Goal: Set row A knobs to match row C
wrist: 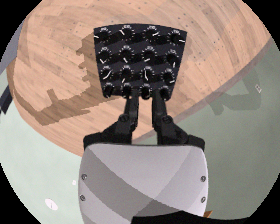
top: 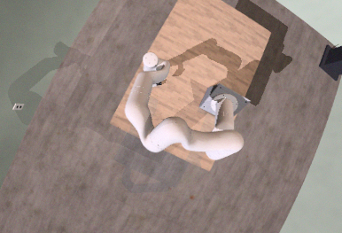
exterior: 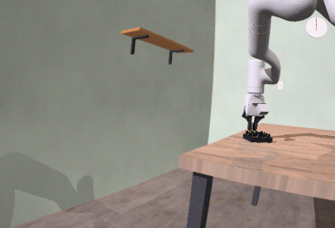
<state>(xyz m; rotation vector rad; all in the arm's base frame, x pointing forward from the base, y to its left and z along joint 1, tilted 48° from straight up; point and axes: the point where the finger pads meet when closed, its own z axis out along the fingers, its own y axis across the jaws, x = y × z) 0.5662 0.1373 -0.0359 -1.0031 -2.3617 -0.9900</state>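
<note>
The black knob box (wrist: 140,50) (exterior: 258,137) stands on its feet on the wooden table (top: 208,29) (exterior: 260,167), near the table's edge. It carries four rows of small dark knobs; their white lines and printed names are too small to read. My gripper (wrist: 145,97) (exterior: 252,128) points straight down onto the box. Its two fingers stand a little apart, with their tips at the row of knobs nearest the wrist camera, on either side of a middle knob. I cannot see them pressing on it. In the overhead view the arm's wrist (top: 152,62) hides nearly all of the box.
The arm's grey base plate (top: 208,102) is bolted on the table's far side from the box. The table edge runs close beside the box. A wooden shelf (exterior: 156,42) hangs on the wall, well away.
</note>
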